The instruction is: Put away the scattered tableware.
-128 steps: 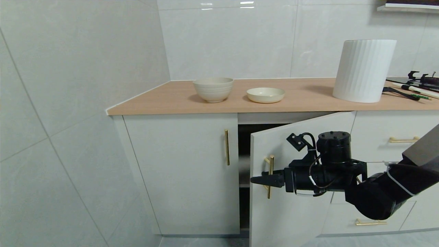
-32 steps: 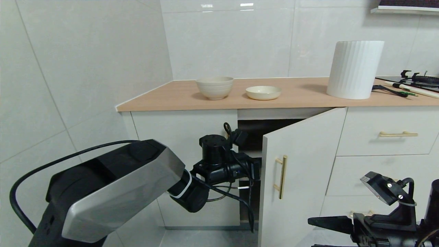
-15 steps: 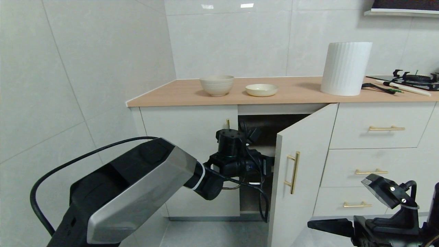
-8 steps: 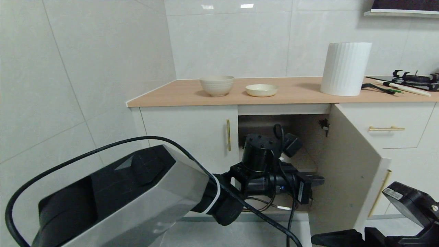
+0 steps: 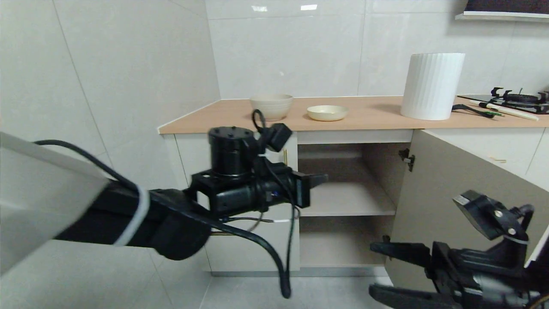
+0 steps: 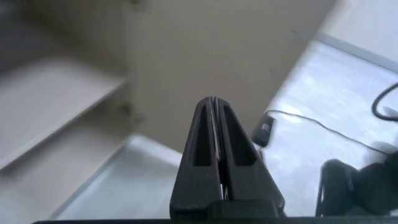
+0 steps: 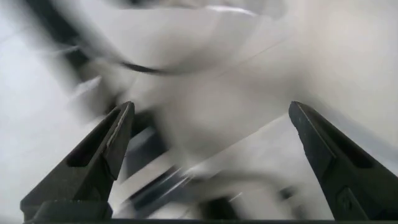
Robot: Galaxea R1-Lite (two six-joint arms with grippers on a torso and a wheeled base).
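i've swung the cabinet door (image 5: pixel 437 193) wide and lifted my left gripper (image 5: pixel 319 177), pressed together, clear of the shelves (image 5: pixel 347 201), right gripper (image 5: pixel 376 269) spread at lower right, so the bowl (image 5: pixel 271 106) and dish (image 5: pixel 327 113), upper centre on the counter (image 5: pixel 373 116), can go in next.

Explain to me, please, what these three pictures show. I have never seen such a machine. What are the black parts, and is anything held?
It is a robot with two arms, each ending in a claw. The wide picture comes from a camera on its head; the other two come from cameras on its wrists. The left claw is shut and the right claw is open; neither holds anything. On the wooden counter stand a bowl, a small dish and a tall white ribbed container. Below, a cupboard door stands open, showing shelves.
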